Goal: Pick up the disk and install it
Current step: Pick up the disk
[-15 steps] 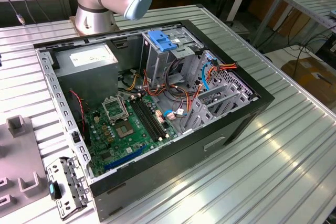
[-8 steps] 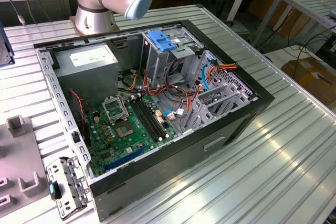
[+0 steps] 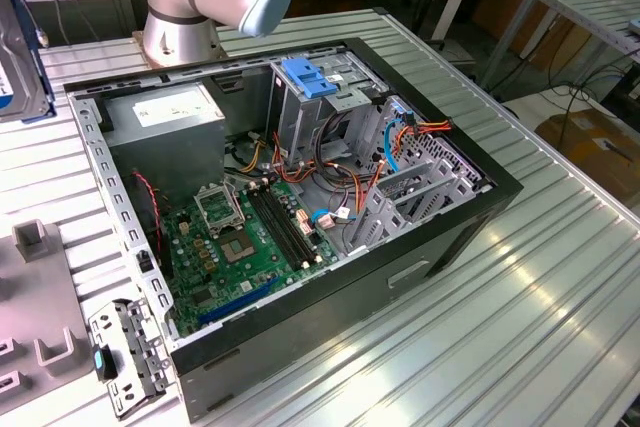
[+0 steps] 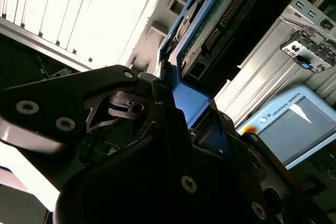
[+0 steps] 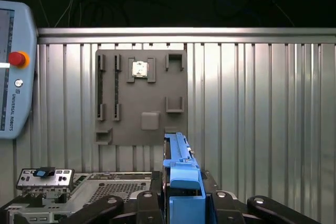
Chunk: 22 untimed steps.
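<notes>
Now, at the exterior view's left edge, the disk (image 3: 18,42) stands on edge, well apart from the open computer case (image 3: 300,207). In both wrist views my claw (image 5: 181,205) is clamped on it, with a blue side rail (image 4: 191,100) showing between the fingers. The pick-up looks done and the install is not yet made. Seating it, I judge, calls for lining the rails up squarely with the drive cage (image 3: 325,107) further right.

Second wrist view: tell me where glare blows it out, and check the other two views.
In the second wrist view the ribbed table is blown out white beside the disk; exterior view: glare streaks on the table; first wrist view: evenly lit.
</notes>
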{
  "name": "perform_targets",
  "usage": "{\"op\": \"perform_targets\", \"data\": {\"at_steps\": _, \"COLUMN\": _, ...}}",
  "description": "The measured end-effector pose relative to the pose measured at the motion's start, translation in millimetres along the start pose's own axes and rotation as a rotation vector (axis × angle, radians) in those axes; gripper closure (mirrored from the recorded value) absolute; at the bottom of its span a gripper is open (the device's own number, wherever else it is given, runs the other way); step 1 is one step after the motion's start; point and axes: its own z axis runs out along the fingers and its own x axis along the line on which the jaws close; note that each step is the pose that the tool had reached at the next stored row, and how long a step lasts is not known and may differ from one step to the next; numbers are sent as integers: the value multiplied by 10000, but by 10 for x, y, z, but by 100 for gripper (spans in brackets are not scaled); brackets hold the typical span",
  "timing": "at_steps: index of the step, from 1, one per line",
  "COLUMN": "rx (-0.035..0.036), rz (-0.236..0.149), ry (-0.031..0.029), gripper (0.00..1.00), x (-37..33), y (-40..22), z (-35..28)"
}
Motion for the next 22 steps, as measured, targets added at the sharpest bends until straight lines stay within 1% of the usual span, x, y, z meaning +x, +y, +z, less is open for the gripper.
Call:
{"op": "perform_targets", "data": {"at_steps": 3, "rx": -2, "rz": 1, "ry": 0, "gripper": 63, "x": -1, "y": -73, "z": 0}}
{"op": "perform_targets", "data": {"at_steps": 12, "rx": -7, "rz": 0, "ry": 1, "gripper": 63, "x": -3, "y": -254, "z": -1}}
{"op": "perform_targets", "data": {"at_steps": 20, "rx": -13, "rz": 1, "ry": 0, "gripper": 63, "x": -5, "y": -437, "z": -2}}
{"op": "perform_targets", "data": {"at_steps": 21, "rx": -14, "rz": 0, "ry": 1, "gripper": 63, "x": -6, "y": -481, "z": -2}}
{"op": "perform_targets", "data": {"at_steps": 22, "rx": -14, "rz": 0, "ry": 0, "gripper": 63, "x": -6, "y": -498, "z": -2}}
